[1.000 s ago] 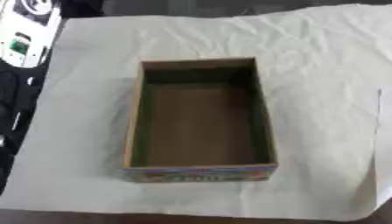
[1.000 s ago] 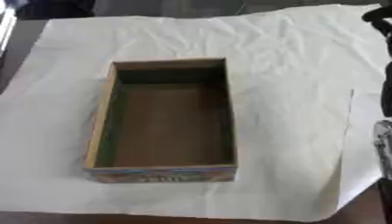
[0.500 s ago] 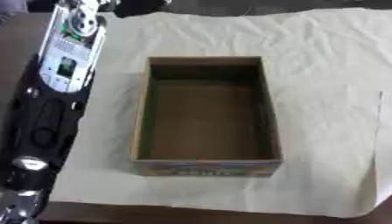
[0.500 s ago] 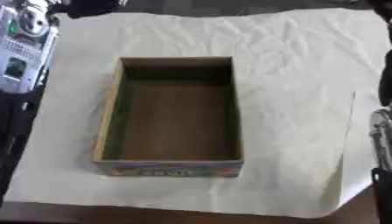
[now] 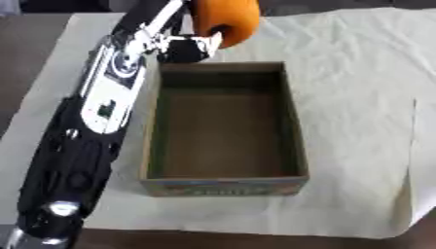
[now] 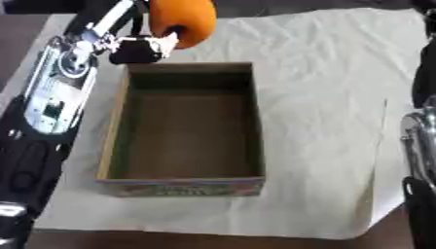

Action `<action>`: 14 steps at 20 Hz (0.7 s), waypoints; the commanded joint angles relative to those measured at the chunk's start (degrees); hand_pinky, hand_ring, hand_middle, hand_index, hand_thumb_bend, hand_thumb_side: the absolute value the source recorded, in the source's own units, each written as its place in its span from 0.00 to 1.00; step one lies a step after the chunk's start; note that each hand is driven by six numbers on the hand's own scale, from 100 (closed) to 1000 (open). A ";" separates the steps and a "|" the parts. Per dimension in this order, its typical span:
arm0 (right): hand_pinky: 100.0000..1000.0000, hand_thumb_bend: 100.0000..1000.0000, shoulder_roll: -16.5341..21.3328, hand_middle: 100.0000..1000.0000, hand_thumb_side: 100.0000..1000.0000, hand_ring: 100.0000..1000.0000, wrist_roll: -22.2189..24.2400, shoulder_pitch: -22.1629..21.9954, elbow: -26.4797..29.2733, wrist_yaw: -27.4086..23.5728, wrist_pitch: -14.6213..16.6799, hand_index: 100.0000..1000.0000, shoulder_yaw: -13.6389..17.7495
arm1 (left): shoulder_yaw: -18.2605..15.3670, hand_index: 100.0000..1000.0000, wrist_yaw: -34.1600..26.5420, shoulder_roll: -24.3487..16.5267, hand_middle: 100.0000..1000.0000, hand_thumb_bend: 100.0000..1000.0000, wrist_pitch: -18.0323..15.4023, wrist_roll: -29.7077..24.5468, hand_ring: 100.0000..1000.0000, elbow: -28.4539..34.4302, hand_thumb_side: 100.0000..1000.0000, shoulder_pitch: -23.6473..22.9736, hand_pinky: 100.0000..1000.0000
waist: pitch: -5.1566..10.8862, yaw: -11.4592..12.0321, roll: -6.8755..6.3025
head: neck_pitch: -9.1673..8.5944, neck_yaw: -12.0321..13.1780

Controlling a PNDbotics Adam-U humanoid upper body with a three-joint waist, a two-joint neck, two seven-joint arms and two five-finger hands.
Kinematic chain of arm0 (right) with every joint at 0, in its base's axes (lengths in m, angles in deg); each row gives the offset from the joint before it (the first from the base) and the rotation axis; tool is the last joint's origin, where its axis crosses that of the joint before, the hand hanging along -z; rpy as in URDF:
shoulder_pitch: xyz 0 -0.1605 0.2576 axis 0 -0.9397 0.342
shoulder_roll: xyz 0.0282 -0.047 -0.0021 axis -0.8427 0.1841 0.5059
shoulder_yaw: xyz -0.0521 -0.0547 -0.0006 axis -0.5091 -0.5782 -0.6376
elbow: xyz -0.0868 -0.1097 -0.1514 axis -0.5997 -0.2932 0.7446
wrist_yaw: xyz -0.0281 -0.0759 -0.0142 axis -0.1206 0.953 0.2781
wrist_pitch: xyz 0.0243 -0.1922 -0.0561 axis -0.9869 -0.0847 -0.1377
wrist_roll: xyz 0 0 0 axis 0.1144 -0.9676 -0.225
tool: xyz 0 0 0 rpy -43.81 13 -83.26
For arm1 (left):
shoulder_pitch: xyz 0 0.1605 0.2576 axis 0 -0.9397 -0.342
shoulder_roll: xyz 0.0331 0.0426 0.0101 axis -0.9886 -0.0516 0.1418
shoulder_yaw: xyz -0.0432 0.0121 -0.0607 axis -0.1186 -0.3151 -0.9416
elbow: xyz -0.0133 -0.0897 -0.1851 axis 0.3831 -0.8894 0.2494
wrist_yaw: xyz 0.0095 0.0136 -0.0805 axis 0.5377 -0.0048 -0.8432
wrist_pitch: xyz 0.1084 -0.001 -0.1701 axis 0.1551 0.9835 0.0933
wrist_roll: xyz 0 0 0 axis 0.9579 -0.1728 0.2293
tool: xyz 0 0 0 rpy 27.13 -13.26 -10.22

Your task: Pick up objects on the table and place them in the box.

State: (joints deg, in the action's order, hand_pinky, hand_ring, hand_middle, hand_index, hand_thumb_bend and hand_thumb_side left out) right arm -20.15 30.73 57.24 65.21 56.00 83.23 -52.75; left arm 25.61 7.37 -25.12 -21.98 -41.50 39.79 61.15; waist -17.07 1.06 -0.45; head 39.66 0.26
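My left hand [image 5: 186, 46] is up at the far left corner of the cardboard box [image 5: 295, 127], fingers curled round a round orange object [image 5: 227, 20]. The orange object hangs just beyond the box's far rim, partly cut off by the top edge of the view. The box stands open on the cloth, and I see nothing inside it but its brown floor. My left forearm [image 5: 104, 104] lies along the box's left side. Only part of my right arm [image 6: 421, 141] shows at the right edge; part of its hand is in sight.
A creased white cloth [image 5: 357, 73] covers the table under the box and spreads to the right and far side. Dark tabletop [image 5: 26, 44] shows at the left and along the near edge.
My left arm has swung in from the left edge and reached up along the box's left side, bringing the orange object to the far left corner. The view has also shifted a little.
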 commanded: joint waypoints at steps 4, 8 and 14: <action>0.86 0.00 0.62 0.47 1.00 1.00 -0.33 0.17 1.21 0.28 -0.03 0.80 0.60 | 2.21 0.48 3.93 -0.63 0.56 0.00 -4.44 -4.69 0.43 -5.76 0.10 0.28 0.16 | 1.13 0.20 -0.31 | -0.66 -1.08; 0.86 0.00 0.81 0.47 1.00 1.00 -0.21 -0.03 1.21 0.29 -0.14 0.80 0.55 | 2.31 0.46 5.85 -0.75 0.53 0.00 -5.30 -4.22 0.41 -7.95 0.09 -0.22 0.15 | 1.20 0.40 -0.48 | -0.65 -1.53; 0.86 0.00 0.97 0.47 1.00 1.00 -0.09 -0.47 1.21 0.35 -0.63 0.80 0.51 | 3.80 0.45 11.16 -1.10 0.52 0.00 -5.95 -3.51 0.41 -12.92 0.07 -1.21 0.17 | 1.12 0.83 -0.63 | -0.41 -1.79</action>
State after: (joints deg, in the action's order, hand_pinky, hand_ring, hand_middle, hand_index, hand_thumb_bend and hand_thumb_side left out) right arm -20.16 30.68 56.24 65.22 56.00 82.75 -52.59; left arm 29.17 17.55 -25.27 -27.52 -45.18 26.98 59.12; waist -17.07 1.88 -1.25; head 39.63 -1.40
